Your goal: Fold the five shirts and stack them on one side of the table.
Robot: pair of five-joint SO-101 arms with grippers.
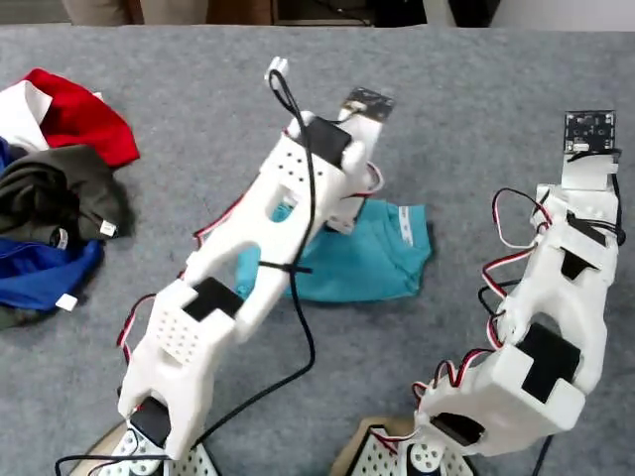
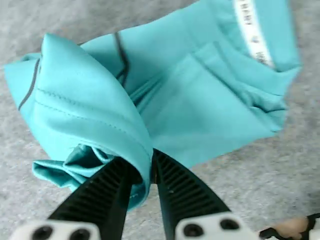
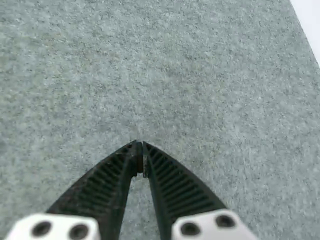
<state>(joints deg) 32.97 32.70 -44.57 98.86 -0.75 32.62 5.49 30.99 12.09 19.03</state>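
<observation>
A teal shirt (image 1: 362, 263) lies partly folded on the grey table near the middle. My left gripper (image 2: 146, 165) is shut on a hem of the teal shirt (image 2: 200, 115), lifting a flap of it over the rest. In the high view the left arm (image 1: 268, 248) stretches across the shirt and hides its left part. A heap of other shirts sits at the left edge: a red and white one (image 1: 69, 114), a dark olive one (image 1: 60, 193) and a blue one (image 1: 40, 273). My right gripper (image 3: 139, 155) is shut, empty, above bare felt at the right side.
The grey felt table (image 1: 198, 89) runs to the far edge, where a floor strip shows. The right arm (image 1: 556, 307) stands along the right side. Open felt lies between the two arms and at the far right.
</observation>
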